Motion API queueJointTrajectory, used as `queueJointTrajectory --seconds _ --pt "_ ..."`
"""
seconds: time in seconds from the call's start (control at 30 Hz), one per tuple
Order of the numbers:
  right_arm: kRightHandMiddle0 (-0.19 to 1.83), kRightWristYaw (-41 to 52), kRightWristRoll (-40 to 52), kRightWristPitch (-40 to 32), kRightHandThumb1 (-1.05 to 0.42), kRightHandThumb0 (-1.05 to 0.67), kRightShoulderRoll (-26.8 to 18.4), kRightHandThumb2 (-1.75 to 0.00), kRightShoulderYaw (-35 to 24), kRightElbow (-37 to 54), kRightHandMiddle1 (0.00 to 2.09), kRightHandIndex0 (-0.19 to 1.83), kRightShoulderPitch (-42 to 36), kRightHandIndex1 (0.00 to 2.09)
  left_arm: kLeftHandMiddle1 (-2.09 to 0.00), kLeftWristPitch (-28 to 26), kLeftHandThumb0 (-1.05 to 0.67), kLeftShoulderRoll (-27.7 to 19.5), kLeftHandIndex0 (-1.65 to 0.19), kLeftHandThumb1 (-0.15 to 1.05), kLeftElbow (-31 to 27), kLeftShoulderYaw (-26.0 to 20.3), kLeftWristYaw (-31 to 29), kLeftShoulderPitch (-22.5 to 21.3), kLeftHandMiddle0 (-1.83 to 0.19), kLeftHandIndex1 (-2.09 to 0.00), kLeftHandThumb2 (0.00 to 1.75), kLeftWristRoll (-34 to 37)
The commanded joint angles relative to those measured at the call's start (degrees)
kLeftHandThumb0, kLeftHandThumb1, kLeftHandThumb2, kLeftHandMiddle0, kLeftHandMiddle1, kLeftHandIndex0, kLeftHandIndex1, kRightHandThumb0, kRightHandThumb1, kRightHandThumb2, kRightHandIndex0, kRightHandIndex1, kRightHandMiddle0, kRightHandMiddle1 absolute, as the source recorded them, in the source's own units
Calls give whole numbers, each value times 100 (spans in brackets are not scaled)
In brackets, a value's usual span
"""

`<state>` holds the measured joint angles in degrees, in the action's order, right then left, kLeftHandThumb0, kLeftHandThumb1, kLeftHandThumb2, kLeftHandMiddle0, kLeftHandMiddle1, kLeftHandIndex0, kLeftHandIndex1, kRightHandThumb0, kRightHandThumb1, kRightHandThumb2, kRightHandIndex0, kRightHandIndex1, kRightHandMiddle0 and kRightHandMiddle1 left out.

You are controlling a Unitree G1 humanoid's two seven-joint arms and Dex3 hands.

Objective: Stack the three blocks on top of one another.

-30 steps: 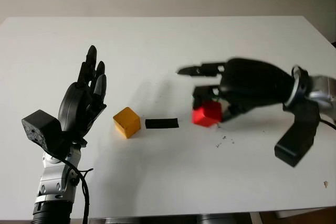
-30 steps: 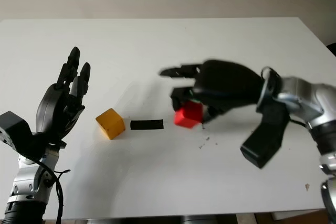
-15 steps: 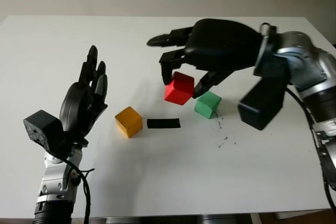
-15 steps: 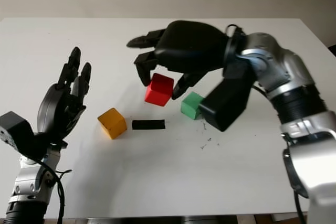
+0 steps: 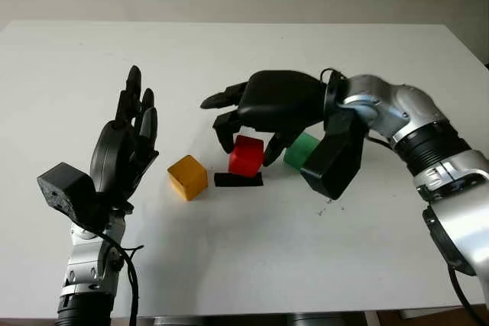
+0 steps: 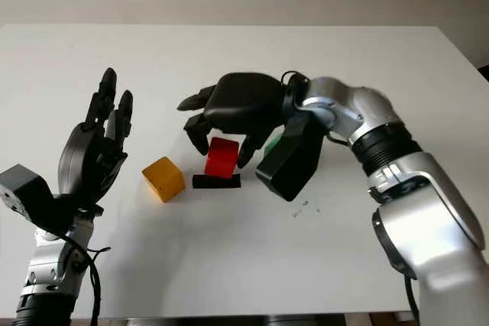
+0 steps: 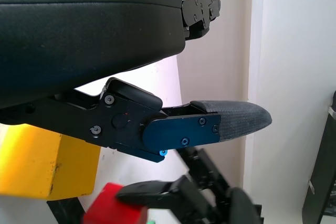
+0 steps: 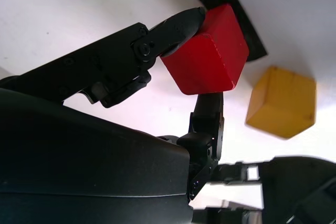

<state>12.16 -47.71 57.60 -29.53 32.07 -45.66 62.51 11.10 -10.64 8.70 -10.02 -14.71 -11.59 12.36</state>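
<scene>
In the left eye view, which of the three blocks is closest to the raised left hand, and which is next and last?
From the open left hand, raised at the table's left:
1. Yellow block, just beside it.
2. Red block, in the right hand.
3. Green block, farthest right.

Right hand (image 5: pixel 252 124) pinches something; left hand (image 5: pixel 122 150) raised, open.
</scene>
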Motion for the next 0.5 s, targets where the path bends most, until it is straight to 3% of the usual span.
queueJointTrajectory --seconds 0.0,0.47 --pt "46 -173 -121 96 -94 -41 51 -5 89 -70 124 27 168 5 -5 83 -78 2 17 105 11 -37 0 47 15 -5 50 5" --pt "42 -992 -769 194 -93 -42 113 -5 448 -67 130 23 335 4 -5 109 -79 14 17 105 -17 -32 12 34 16 -5 49 11"
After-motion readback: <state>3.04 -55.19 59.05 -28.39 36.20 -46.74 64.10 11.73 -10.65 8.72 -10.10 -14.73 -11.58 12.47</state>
